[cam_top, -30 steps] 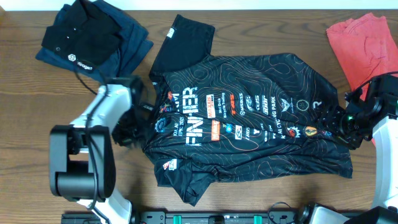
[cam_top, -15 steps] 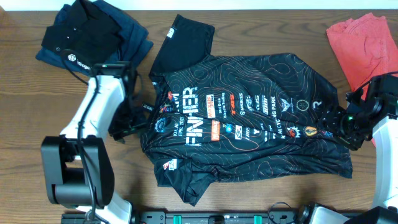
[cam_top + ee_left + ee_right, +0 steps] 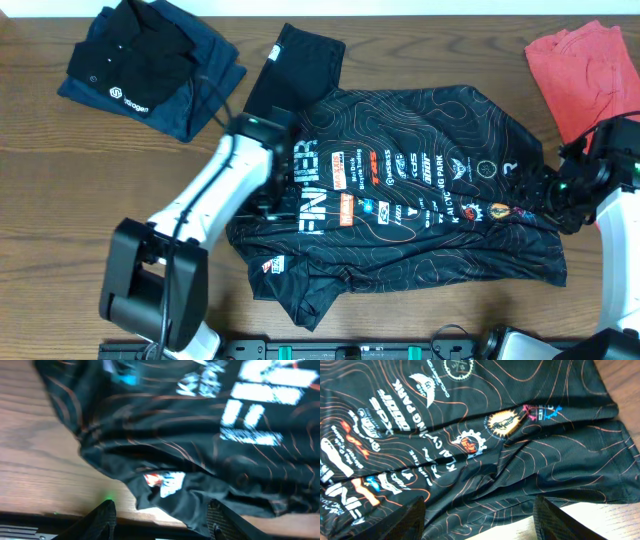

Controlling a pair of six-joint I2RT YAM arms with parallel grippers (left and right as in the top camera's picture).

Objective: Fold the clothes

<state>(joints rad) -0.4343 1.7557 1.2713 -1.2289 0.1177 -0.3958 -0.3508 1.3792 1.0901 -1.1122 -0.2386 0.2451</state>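
The black jersey (image 3: 400,190) with orange contour lines and sponsor logos lies spread and wrinkled across the middle of the table. One sleeve (image 3: 295,65) points to the back. My left gripper (image 3: 275,200) hovers over the jersey's left part. In the left wrist view my left gripper (image 3: 162,522) is open and empty above the jersey's (image 3: 200,435) front edge. My right gripper (image 3: 540,195) is at the jersey's right edge. In the right wrist view my right gripper (image 3: 480,520) is open and empty over the jersey's fabric (image 3: 470,435).
A plain black polo with one white logo (image 3: 130,70) lies on a dark blue garment at the back left. A coral-red garment (image 3: 585,70) lies at the back right. Bare wood table (image 3: 60,180) shows left of the jersey. The table's front edge (image 3: 60,510) is close below the left gripper.
My left arm has swung right, from the bare table beside the jersey's left edge to over its left part. The right arm and the jersey have not visibly moved.
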